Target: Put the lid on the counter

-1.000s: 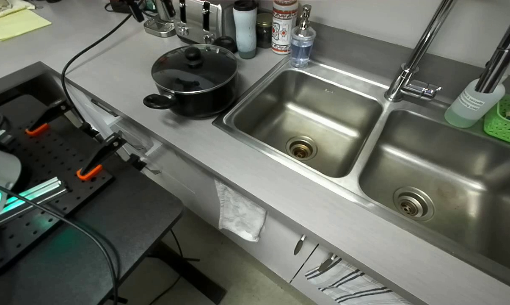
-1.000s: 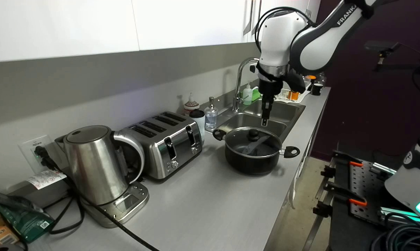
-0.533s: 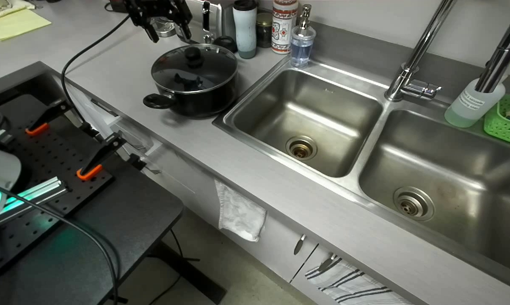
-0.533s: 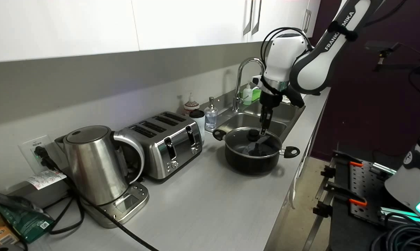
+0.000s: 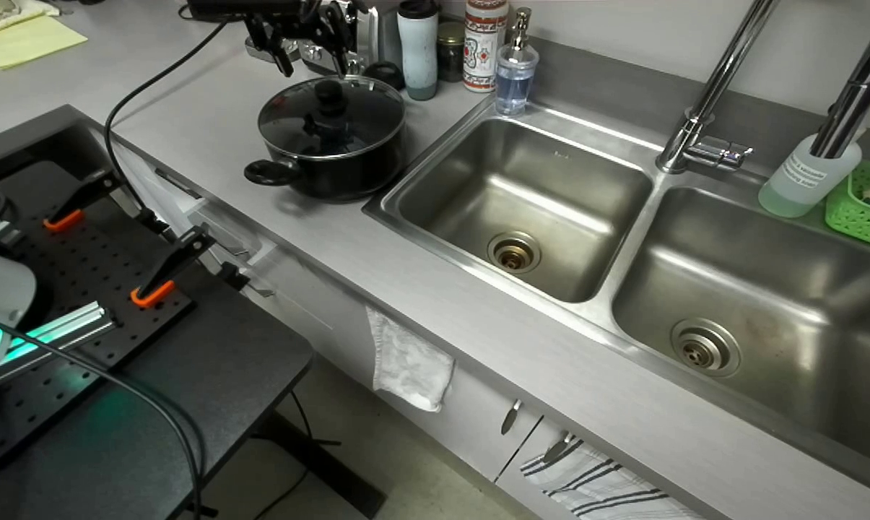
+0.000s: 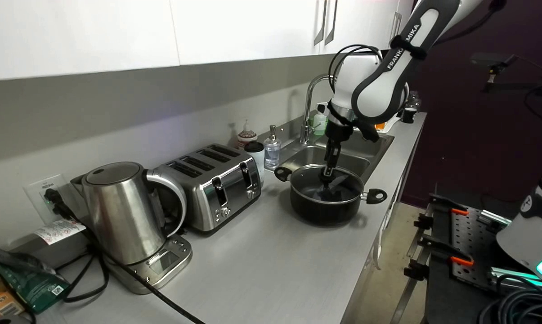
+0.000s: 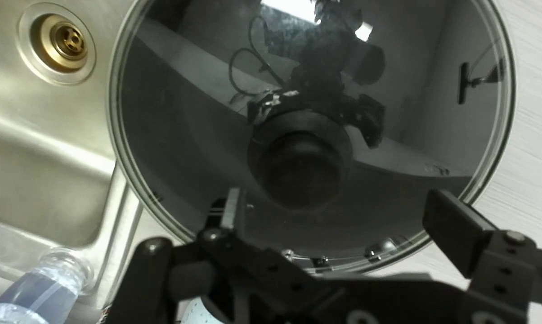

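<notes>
The glass lid (image 5: 333, 121) sits level across the black pot (image 5: 348, 177), we see in an exterior view, its black knob (image 5: 329, 92) uppermost. The pot stands on the grey counter (image 5: 211, 123), just beside a steel sink basin (image 5: 550, 209), with a side handle (image 5: 271, 172) pointing toward the counter's front edge. The gripper (image 5: 315, 68) enters at the top, its jaws parted near the lid's far rim; from here we cannot judge their height over the glass. A white tumbler (image 5: 418, 58) and a soap dispenser (image 5: 515, 76) stand farther back.

In an exterior view we find the white Franka arm (image 6: 378, 96) bent down over the pot, the gripper's lower end overlapping the knob along our line of sight; whether they touch we cannot tell. A four-slot toaster (image 6: 212, 180) and a steel kettle (image 6: 118, 209) stand on the same counter.

In the wrist view we look down on the lid, its round glass spanning much of the width. The gripper's fingers (image 7: 453, 229) stand wide apart and hold nothing; the knob shows between and slightly above their tips in the picture, closer to the finger on the picture's left.
</notes>
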Controlling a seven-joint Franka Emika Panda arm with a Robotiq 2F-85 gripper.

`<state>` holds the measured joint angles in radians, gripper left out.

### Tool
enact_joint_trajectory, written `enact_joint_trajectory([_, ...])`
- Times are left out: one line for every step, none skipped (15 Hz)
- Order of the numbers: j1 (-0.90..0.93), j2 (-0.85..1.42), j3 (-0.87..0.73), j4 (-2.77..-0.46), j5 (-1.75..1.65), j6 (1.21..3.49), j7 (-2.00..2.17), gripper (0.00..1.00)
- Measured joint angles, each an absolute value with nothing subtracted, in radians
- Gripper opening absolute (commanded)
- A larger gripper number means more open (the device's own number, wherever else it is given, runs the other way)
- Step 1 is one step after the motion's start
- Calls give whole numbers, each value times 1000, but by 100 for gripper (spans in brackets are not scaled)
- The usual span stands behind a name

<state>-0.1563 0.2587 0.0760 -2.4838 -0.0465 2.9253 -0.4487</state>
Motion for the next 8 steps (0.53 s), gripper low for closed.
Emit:
enact_joint_trajectory([-173,275,95,-2464,-26,2923,-467,100])
enact_joint_trajectory([-189,291,111,-2445,-11,2921,-480,100])
enact_joint_trajectory([-205,306,126,-2426,0,2920,-492,100])
enact_joint_trajectory([-218,320,138,-2411,5,2919,-500,100])
enact_joint_trajectory([-231,332,148,-2397,8,2917,-506,100])
enact_joint_trajectory([-242,342,158,-2387,8,2916,-511,100])
enact_joint_trajectory([-253,349,167,-2381,8,2916,-516,100])
enact_joint_trajectory([-262,352,175,-2380,8,2916,-519,100])
